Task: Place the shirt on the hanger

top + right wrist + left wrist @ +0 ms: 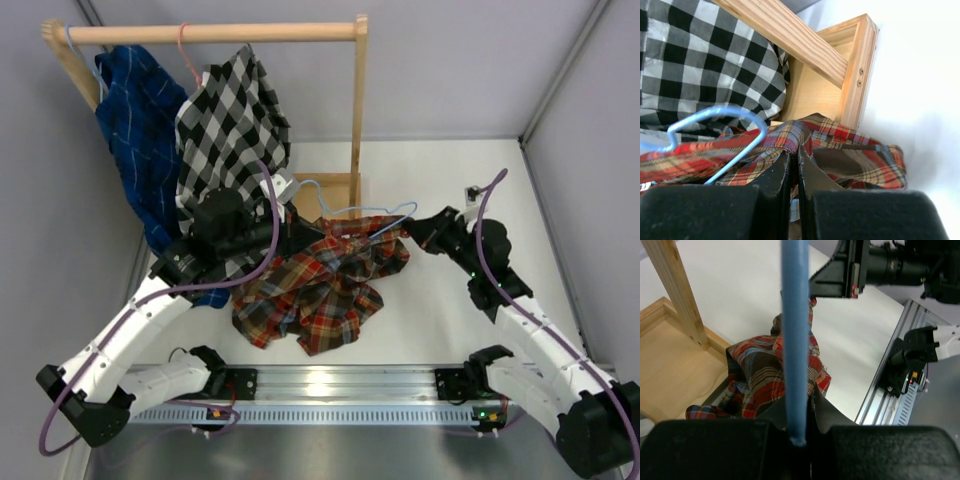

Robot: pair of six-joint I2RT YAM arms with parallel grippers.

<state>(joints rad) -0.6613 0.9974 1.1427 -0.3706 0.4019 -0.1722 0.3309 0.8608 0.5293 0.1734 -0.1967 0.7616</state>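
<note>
Heaped on white table (450,320) between arms: red-orange-navy plaid flannel shirt (320,285). At its far edge, left gripper (799,440) clamped on shirt near thin light-blue hanger (794,340); right gripper (795,167) pinched tight on shirt's far right edge. Beyond: wooden rack (358,110) carrying black-and-white checked shirt (230,110), dark blue shirt (135,110).

White table (420,310) carries the crumpled shirt (320,285); the wooden rack base (333,193) stands behind it.
</note>
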